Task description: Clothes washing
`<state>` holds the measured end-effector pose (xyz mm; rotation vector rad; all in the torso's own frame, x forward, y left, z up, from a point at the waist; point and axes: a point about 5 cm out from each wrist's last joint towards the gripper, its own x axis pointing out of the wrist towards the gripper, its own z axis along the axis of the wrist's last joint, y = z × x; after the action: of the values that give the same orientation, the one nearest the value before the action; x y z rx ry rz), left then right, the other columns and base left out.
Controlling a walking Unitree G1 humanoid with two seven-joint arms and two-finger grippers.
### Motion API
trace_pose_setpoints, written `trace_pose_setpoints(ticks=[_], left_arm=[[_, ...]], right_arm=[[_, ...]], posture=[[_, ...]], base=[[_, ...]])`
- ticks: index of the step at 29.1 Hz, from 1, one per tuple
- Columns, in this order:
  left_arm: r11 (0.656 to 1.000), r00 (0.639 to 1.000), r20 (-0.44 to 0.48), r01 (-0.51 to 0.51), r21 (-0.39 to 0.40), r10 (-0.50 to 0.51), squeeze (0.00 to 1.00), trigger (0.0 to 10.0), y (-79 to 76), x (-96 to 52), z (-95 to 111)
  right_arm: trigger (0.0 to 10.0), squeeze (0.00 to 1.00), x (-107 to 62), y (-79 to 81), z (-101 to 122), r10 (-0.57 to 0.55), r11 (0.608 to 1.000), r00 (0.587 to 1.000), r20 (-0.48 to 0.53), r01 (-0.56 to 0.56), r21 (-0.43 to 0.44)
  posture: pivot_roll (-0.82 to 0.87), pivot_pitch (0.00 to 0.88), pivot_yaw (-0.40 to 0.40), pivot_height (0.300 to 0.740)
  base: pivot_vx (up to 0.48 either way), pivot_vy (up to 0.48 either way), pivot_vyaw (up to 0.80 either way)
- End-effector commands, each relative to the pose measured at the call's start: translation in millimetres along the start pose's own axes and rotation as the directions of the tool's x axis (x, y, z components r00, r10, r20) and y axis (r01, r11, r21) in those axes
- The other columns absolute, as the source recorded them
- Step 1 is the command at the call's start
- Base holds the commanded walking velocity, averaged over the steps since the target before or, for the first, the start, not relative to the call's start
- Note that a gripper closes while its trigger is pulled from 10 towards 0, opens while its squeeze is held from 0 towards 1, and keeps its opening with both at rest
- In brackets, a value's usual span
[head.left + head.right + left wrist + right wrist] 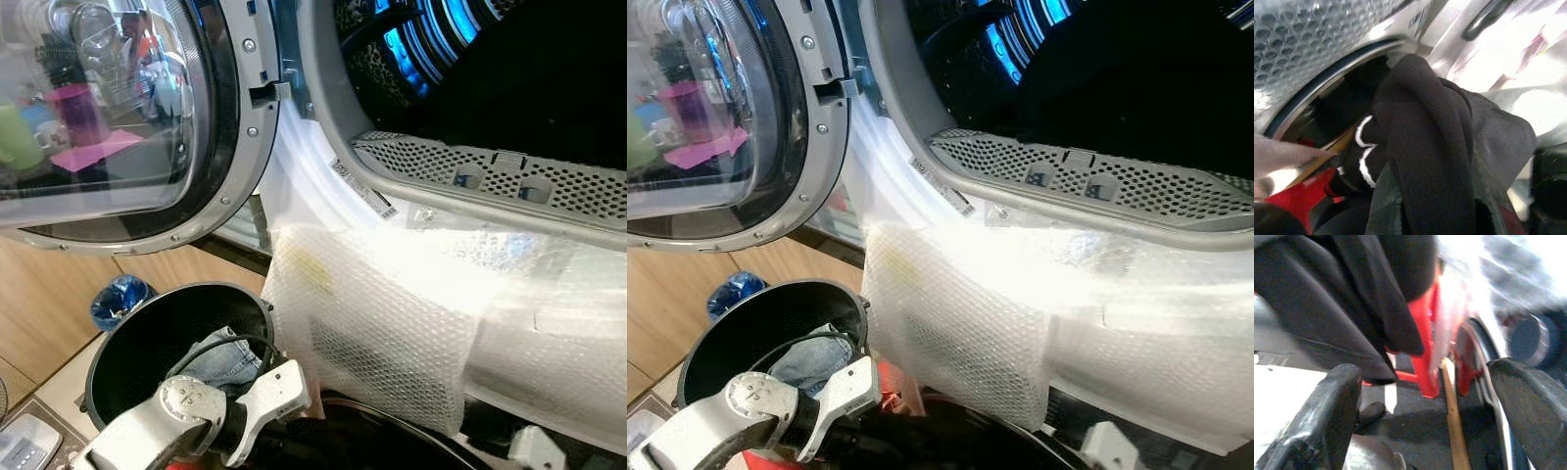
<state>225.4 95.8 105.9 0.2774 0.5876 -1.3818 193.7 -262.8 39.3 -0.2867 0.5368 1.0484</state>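
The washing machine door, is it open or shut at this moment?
Open. The round glass door is swung out to the robot's left, and the drum opening with its perforated rim is exposed.

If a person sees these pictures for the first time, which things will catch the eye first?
First comes the open washer drum, dark with blue light, at the upper right, with its round glass door swung open to the left. Below the opening hangs bright bubble wrap, and at the lower left stands a black bucket holding jeans.
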Motion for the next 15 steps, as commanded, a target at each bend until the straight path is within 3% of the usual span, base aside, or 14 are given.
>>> trace_pose_setpoints(ticks=[1, 6, 10, 13, 15], left_arm=[[0.998, 0.999, -0.03, -0.027, 0.062, 0.028, 0.0, 0.0, 4.4, 1.9, 1.3], [0.994, 0.999, -0.034, -0.023, 0.105, 0.027, 0.0, 0.0, 4.7, 18.0, 5.0], [0.99, 0.999, -0.025, -0.022, 0.142, 0.026, 0.0, 0.0, 4.1, 28.9, 11.4], [0.987, 1.0, -0.014, -0.017, 0.16, 0.02, 0.0, 0.0, 2.0, 35.6, 15.8], [0.983, 0.999, -0.007, -0.03, 0.179, 0.032, 0.0, 0.0, 2.0, 40.6, 18.0]], right_arm=[[10.0, 1.0, 7.9, 6.3, 10.2, 0.066, 0.997, 0.998, -0.015, -0.066, -0.046], [10.0, 1.0, 24.4, 11.4, 27.8, 0.09, 0.992, 0.996, -0.004, -0.09, -0.092], [10.0, 1.0, 37.5, 11.5, 32.1, 0.053, 0.997, 0.998, 0.016, -0.052, -0.05], [10.0, 1.0, 44.2, 21.7, 35.9, 0.095, 0.995, 0.995, 0.025, -0.094, -0.034], [10.0, 1.0, 42.5, 35.3, 32.8, 0.176, 0.983, 0.984, -0.033, -0.177, -0.041]], posture=[[-0.09, 0.023, 0.122, 0.74], [-0.1, 0.024, 0.114, 0.74], [-0.1, 0.027, 0.112, 0.74], [-0.1, 0.027, 0.112, 0.74], [-0.11, 0.031, 0.105, 0.74]], base=[[0.0, 0.0, 0.0], [0.0, 0.0, 0.0], [0.0, 0.0, 0.0], [0.0, 0.0, 0.0], [0.0, 0.0, 0.0]])
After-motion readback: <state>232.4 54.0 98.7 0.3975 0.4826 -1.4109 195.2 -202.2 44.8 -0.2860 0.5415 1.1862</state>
